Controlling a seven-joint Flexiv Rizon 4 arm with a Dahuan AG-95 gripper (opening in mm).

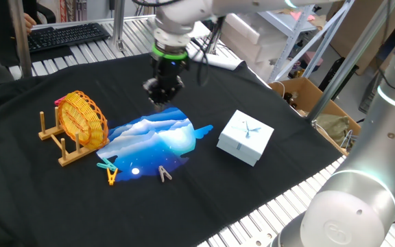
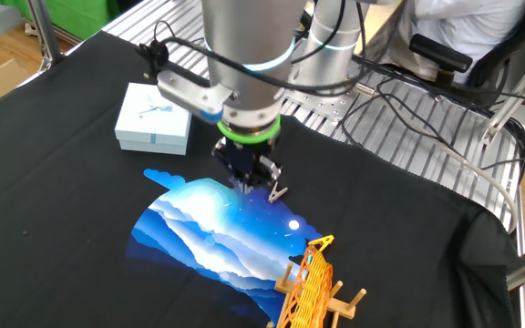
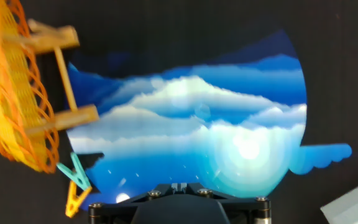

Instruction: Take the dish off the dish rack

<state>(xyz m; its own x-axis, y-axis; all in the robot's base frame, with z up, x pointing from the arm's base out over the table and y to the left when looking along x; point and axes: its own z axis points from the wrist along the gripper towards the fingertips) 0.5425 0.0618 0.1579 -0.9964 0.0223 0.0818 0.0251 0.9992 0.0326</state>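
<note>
The dish (image 1: 82,118) is standing on edge between the pegs of the rack (image 1: 64,145) – so its rim is offering a grip – while the end effector (image 1: 162,90) is hanging empty above the mat (image 1: 155,140), its fingers closed.

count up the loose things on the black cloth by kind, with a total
wire dish: 1
dish rack: 1
blue-and-white mat: 1
pale gift box: 1
clothes pegs: 3, teal, orange, pale
total: 7
</note>
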